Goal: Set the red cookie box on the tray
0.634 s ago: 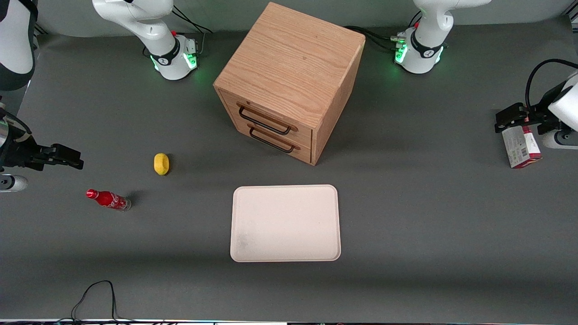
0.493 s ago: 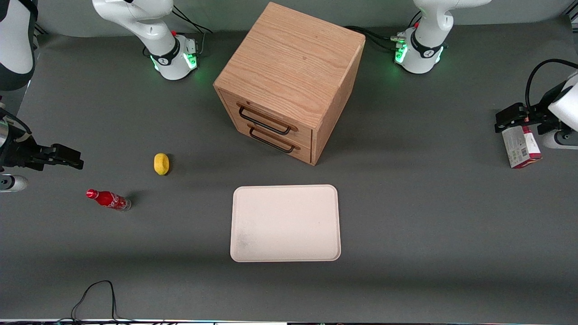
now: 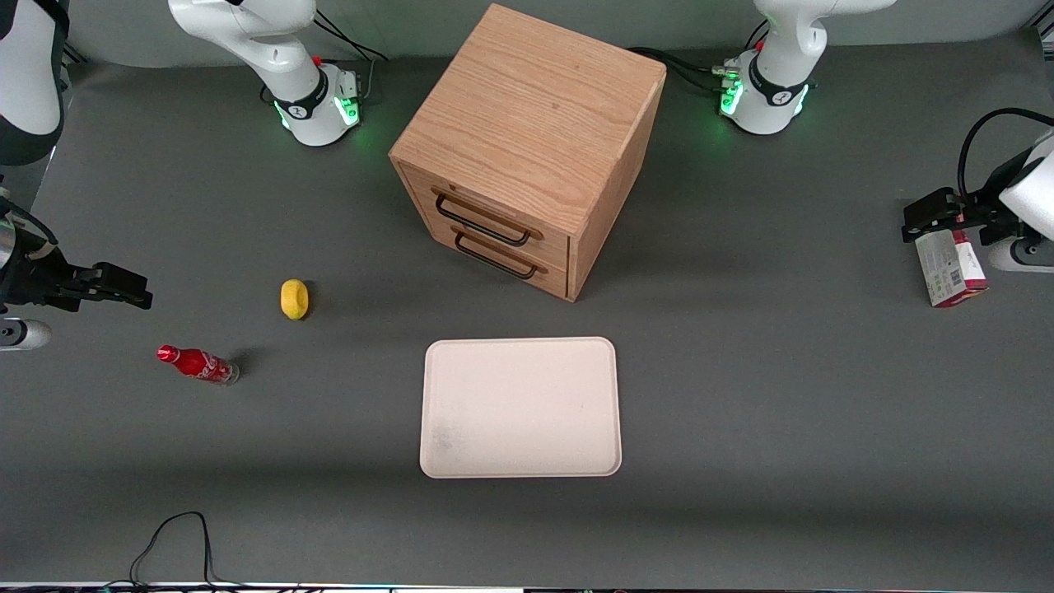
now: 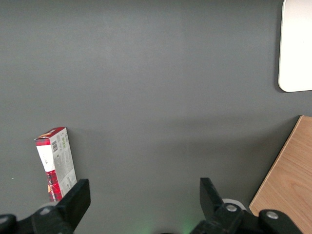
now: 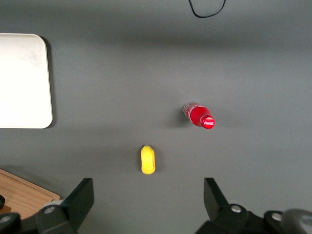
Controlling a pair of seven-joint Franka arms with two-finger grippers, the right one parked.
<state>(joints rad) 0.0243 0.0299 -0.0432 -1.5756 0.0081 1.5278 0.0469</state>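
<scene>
The tool [image 3: 930, 216] is hanging spread above the red cookie box [image 3: 949, 268] near the table edge; nothing has moved, grasp not begun.

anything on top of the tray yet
No. The tray is bare; nothing covers it. The red cookie box stands on the table toward the working arm's end, with the open gripper above it.

We look steeply down from the front on the whole grey table, while the left wrist camera, above the gripper [image 4: 141, 204], faces down closer and shares the flat cream rectangular tray [image 3: 520, 407] [image 4: 296, 48] with the right wrist view [image 5: 22, 83].
</scene>
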